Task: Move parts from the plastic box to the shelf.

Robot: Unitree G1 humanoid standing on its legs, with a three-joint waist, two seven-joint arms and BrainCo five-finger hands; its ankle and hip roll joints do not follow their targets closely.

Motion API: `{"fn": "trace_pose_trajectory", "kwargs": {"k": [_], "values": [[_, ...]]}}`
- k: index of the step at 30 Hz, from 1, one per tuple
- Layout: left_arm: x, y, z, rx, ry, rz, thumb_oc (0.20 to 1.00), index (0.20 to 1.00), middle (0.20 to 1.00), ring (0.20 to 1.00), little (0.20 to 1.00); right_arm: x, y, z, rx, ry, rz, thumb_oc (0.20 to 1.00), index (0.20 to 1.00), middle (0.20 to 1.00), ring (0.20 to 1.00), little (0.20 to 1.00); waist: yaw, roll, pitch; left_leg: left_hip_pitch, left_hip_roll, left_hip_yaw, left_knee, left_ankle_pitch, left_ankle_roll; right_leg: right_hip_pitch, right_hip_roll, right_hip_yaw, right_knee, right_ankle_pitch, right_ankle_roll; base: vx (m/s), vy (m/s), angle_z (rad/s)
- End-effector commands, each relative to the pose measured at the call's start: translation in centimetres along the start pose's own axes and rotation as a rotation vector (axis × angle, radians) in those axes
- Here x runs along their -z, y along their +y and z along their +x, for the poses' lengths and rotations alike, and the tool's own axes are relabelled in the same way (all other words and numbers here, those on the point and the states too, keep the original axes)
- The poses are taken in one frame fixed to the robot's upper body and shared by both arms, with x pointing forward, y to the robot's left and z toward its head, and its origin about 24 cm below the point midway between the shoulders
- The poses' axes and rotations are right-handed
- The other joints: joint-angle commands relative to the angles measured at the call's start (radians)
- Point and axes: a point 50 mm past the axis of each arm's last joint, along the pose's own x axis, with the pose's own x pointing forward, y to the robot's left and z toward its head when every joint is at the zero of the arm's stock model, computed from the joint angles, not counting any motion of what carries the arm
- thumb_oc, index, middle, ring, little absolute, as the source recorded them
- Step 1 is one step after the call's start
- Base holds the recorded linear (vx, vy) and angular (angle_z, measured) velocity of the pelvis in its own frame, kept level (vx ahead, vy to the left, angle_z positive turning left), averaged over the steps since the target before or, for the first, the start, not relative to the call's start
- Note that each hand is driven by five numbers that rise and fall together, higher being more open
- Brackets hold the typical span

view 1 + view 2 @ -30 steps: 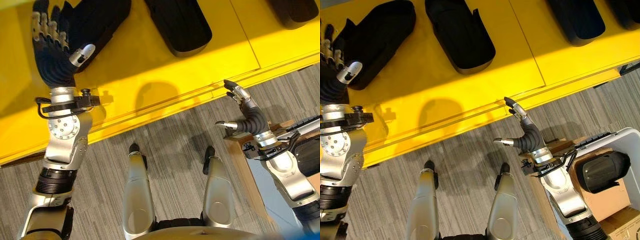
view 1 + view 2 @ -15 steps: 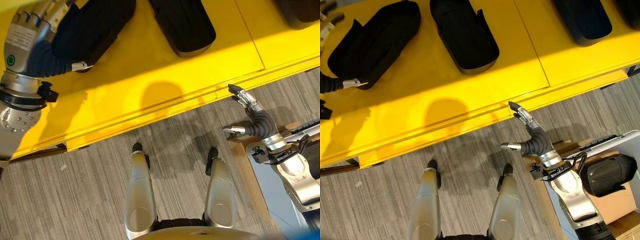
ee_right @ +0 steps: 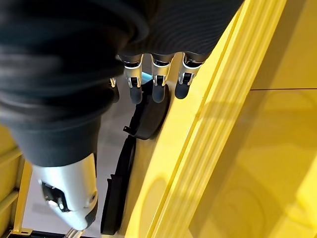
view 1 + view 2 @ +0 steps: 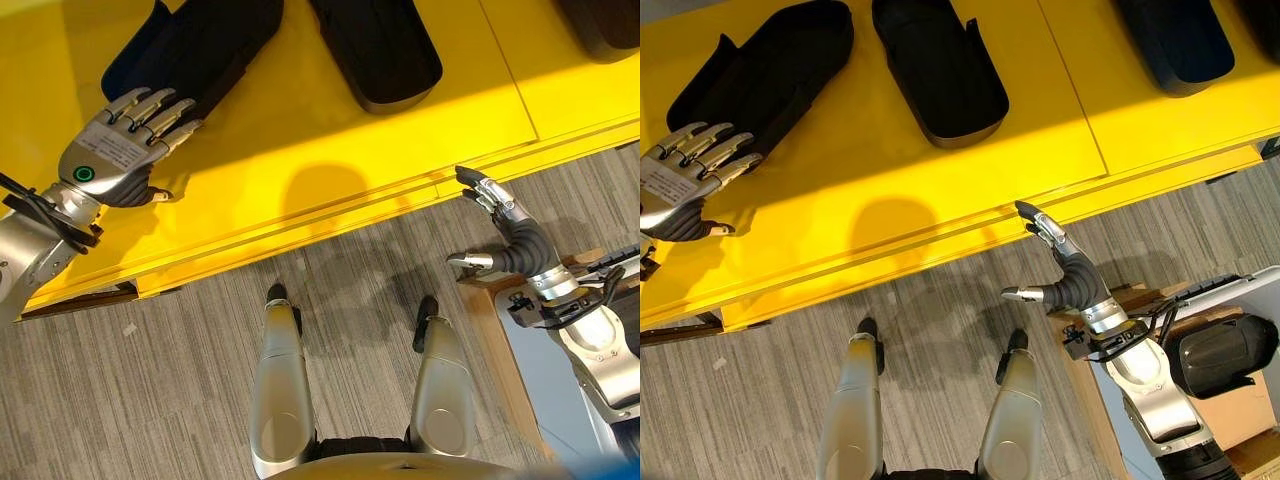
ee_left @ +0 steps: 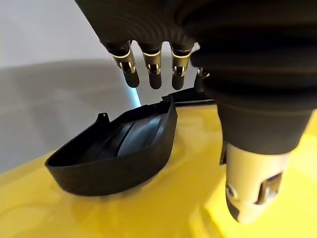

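Note:
Several black moulded parts lie on the yellow shelf [image 4: 330,160]. My left hand [image 4: 112,160] hovers back-up over the shelf's front left, open. Its straight fingers [image 5: 148,69] reach just over the near end of the leftmost part [image 4: 200,50], which the wrist view shows as a hollow shell [image 5: 119,148]. A second part [image 4: 940,65] lies beside it and a third [image 4: 1175,40] further right. My right hand [image 4: 1068,272] is open and empty above the floor, just off the shelf's front edge. Another black part [image 4: 1220,350] rests in the plastic box [image 4: 1265,278] at my right.
A wooden pallet edge [image 4: 490,330] and a cardboard box [image 4: 1230,405] sit under the plastic box at the right. Grey carpet floor [image 4: 180,390] runs along the shelf's stepped front lip [image 3: 208,148].
My left hand has drawn back from the far left of the shelf toward its front edge and turned back-up. The leftmost part has stayed put. The right hand has hardly moved.

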Motion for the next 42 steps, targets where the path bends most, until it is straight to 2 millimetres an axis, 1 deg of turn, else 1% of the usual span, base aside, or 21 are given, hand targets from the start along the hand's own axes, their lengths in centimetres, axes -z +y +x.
{"fn": "trace_pose_trajectory", "kwargs": {"k": [1, 3, 5, 10, 19, 23, 24, 29, 34, 42], "values": [[2.1, 0.8, 0.1, -0.032, 0.086, 0.053, 1.000, 1.000, 1.000, 1.000, 1.000, -1.5, -1.3, 0.1, 0.057, -0.105, -0.007, 1.000, 1.000, 1.000, 1.000, 1.000, -0.016, -0.012, -0.083, -0.028, -0.001, 0.003, -0.025, 0.111, 0.034, -0.025, -0.013, 0.000, 0.157, -0.014, -0.043, 0.00, 0.000, 0.00], [2.3, 1.0, 0.3, -0.054, 0.114, 0.039, 1.000, 1.000, 1.000, 1.000, 1.000, -1.4, -1.3, 0.2, 0.068, -0.104, -0.008, 1.000, 1.000, 1.000, 1.000, 1.000, -0.015, -0.015, -0.084, -0.029, -0.002, 0.006, -0.024, 0.109, 0.035, -0.022, -0.013, 0.002, 0.153, -0.014, -0.044, 0.01, 0.035, 0.03], [2.9, 0.9, 0.3, -0.069, 0.159, 0.029, 1.000, 1.000, 1.000, 1.000, 1.000, -1.5, -1.3, 0.3, 0.067, -0.106, -0.005, 1.000, 1.000, 1.000, 1.000, 1.000, -0.018, -0.018, -0.084, -0.031, -0.001, 0.006, -0.022, 0.108, 0.036, -0.024, -0.012, 0.005, 0.151, -0.013, -0.045, 0.01, 0.036, 0.02], [3.4, 1.1, 0.3, -0.096, 0.192, 0.023, 1.000, 1.000, 1.000, 1.000, 1.000, -1.4, -1.4, 0.2, 0.072, -0.102, -0.015, 1.000, 1.000, 1.000, 1.000, 1.000, -0.020, -0.023, -0.084, -0.036, -0.001, 0.007, -0.017, 0.104, 0.036, -0.030, -0.011, 0.008, 0.153, -0.013, -0.045, 0.00, 0.000, 0.00], [3.4, 1.2, 0.8, -0.123, 0.213, 0.005, 1.000, 1.000, 1.000, 1.000, 1.000, -1.3, -1.6, 0.2, 0.083, -0.094, -0.019, 1.000, 1.000, 1.000, 1.000, 1.000, -0.027, -0.025, -0.086, -0.037, 0.001, 0.012, -0.016, 0.102, 0.037, -0.033, -0.010, 0.013, 0.152, -0.016, -0.046, 0.00, 0.003, 0.00], [3.6, 0.9, 0.9, -0.116, 0.229, -0.007, 1.000, 1.000, 1.000, 1.000, 1.000, -1.4, -1.5, 0.3, 0.082, -0.096, -0.017, 1.000, 1.000, 1.000, 1.000, 1.000, -0.030, -0.026, -0.086, -0.038, 0.002, 0.012, -0.017, 0.102, 0.037, -0.038, -0.009, 0.015, 0.153, -0.016, -0.046, 0.00, 0.000, 0.00], [3.9, 0.4, 0.8, -0.105, 0.250, -0.013, 1.000, 1.000, 1.000, 1.000, 1.000, -1.4, -1.5, 0.3, 0.079, -0.098, -0.013, 1.000, 1.000, 1.000, 1.000, 1.000, -0.033, -0.027, -0.085, -0.041, 0.003, 0.013, -0.016, 0.103, 0.037, -0.041, -0.008, 0.016, 0.152, -0.016, -0.046, 0.00, 0.000, 0.00], [4.5, -0.5, 1.1, -0.074, 0.292, -0.011, 1.000, 1.000, 1.000, 1.000, 1.000, -1.5, -1.5, 0.4, 0.079, -0.104, -0.016, 1.000, 1.000, 1.000, 1.000, 1.000, -0.041, -0.030, -0.083, -0.050, 0.003, 0.014, -0.008, 0.104, 0.038, -0.047, -0.008, 0.020, 0.159, -0.017, -0.046, 0.00, 0.000, 0.00], [4.8, -0.5, 1.8, -0.059, 0.292, 0.001, 1.000, 1.000, 1.000, 1.000, 1.000, -1.5, -1.4, 0.4, 0.076, -0.104, -0.017, 1.000, 1.000, 1.000, 1.000, 1.000, -0.045, -0.034, -0.081, -0.061, 0.002, 0.015, -0.006, 0.104, 0.038, -0.057, -0.008, 0.022, 0.158, -0.014, -0.044, 0.00, 0.000, 0.00], [5.1, -1.4, 2.3, 0.007, 0.301, -0.003, 1.000, 1.000, 1.000, 1.000, 1.000, -1.3, -1.5, 0.0, 0.079, -0.091, -0.015, 1.000, 1.000, 1.000, 1.000, 1.000, -0.054, -0.042, -0.075, -0.082, 0.005, 0.013, 0.002, 0.105, 0.039, -0.074, -0.005, 0.024, 0.159, -0.012, -0.044, 0.00, 0.000, 0.00]]}}
